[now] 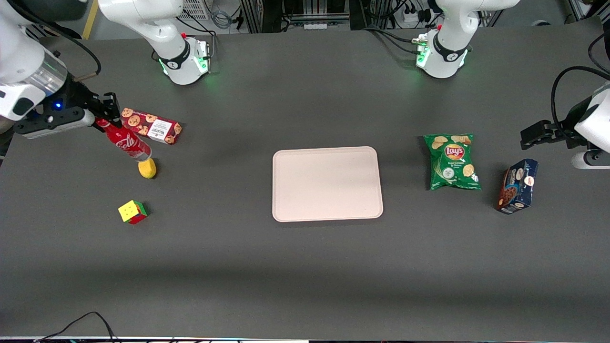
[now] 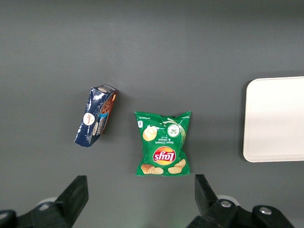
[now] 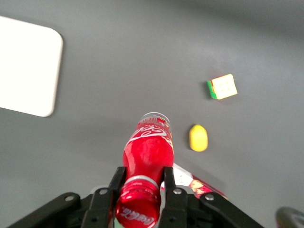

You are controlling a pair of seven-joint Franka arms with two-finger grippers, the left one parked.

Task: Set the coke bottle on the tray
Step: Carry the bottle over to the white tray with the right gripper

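A matte dark-grey counter (image 1: 305, 267) spreads under the arms, with cables and racks along its edge farthest from the front camera. At the working arm's end the gripper (image 3: 142, 190) has its jaws clamped on the neck of the glossy red coke bottle (image 1: 126, 140), tilted above the counter beside a yellow lemon-shaped piece (image 1: 147, 168). The smooth, round-cornered pale tray (image 1: 327, 183) lies mid-counter, well apart
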